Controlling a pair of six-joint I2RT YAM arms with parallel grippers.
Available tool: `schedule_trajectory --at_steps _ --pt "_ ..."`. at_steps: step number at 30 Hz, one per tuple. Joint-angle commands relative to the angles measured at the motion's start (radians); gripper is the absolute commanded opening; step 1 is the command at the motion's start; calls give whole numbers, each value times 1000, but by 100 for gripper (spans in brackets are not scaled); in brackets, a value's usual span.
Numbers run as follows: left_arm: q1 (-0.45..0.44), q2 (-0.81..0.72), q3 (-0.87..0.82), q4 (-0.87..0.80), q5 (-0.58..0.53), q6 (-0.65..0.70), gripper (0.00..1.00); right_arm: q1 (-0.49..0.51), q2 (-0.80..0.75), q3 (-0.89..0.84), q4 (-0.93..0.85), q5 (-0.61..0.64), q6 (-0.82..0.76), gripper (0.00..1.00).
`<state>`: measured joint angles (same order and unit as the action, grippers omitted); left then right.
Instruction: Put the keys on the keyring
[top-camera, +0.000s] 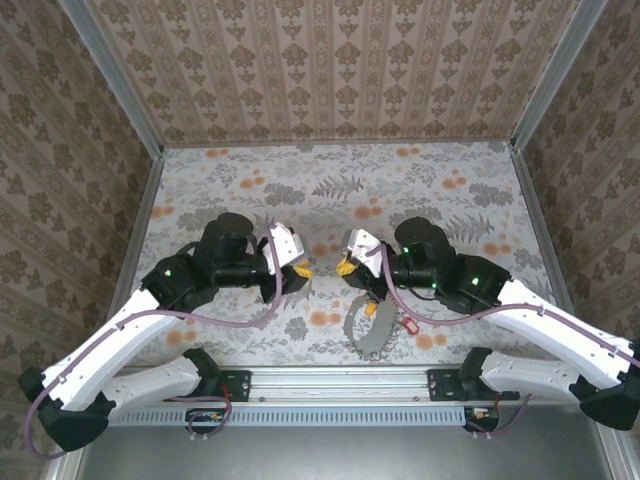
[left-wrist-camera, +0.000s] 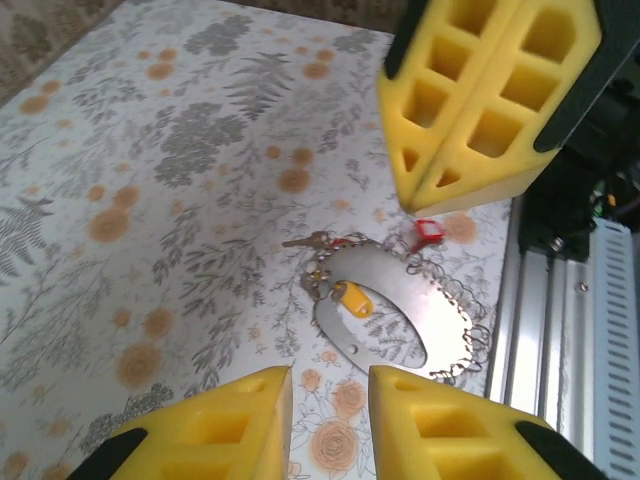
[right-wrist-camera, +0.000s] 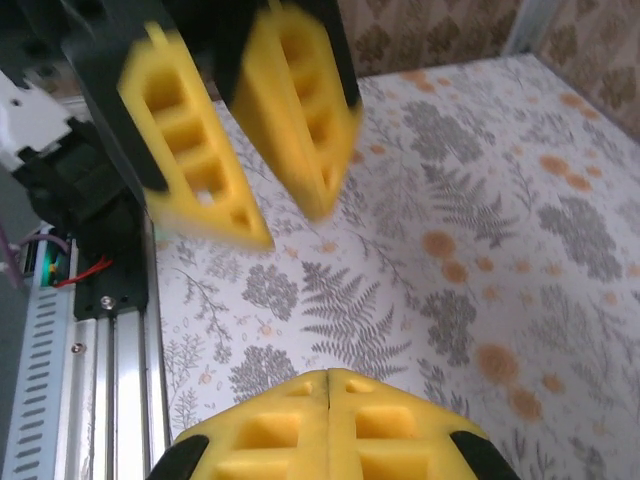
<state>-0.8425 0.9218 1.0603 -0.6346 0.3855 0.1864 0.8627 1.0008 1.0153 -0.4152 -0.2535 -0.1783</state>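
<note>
Keyring (left-wrist-camera: 400, 285), red key (left-wrist-camera: 430, 232), yellow key (left-wrist-camera: 350, 297) together on worktop (left-wrist-camera: 150, 200), threading unclear; left gripper (left-wrist-camera: 330, 385) ajar, right gripper (right-wrist-camera: 328, 378) closed, both empty

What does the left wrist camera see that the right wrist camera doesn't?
Left wrist camera: the keyring lying on the table near the rail, a red key and a yellow key at its band, and the left gripper from behind, fingers slightly apart.
Right wrist camera: a red wire by the rail, and the right gripper from behind, pressed shut.
Both: the flowery table, the metal rail, the other arm's gripper.
</note>
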Motion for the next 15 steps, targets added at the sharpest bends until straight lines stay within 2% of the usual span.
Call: schedule_trajectory --at_steps 1,6,10,15 --pt "12 -14 -36 45 7 -58 28 -46 -49 -75 37 36 146 22" --pt "26 21 -61 108 41 -79 29 -109 -115 -176 4 131 324 52" --pt "32 35 -84 150 66 -94 30 -162 -119 -231 -59 208 454 57" --pt "39 22 -109 171 75 -103 30 -222 -96 -285 -85 206 542 62"
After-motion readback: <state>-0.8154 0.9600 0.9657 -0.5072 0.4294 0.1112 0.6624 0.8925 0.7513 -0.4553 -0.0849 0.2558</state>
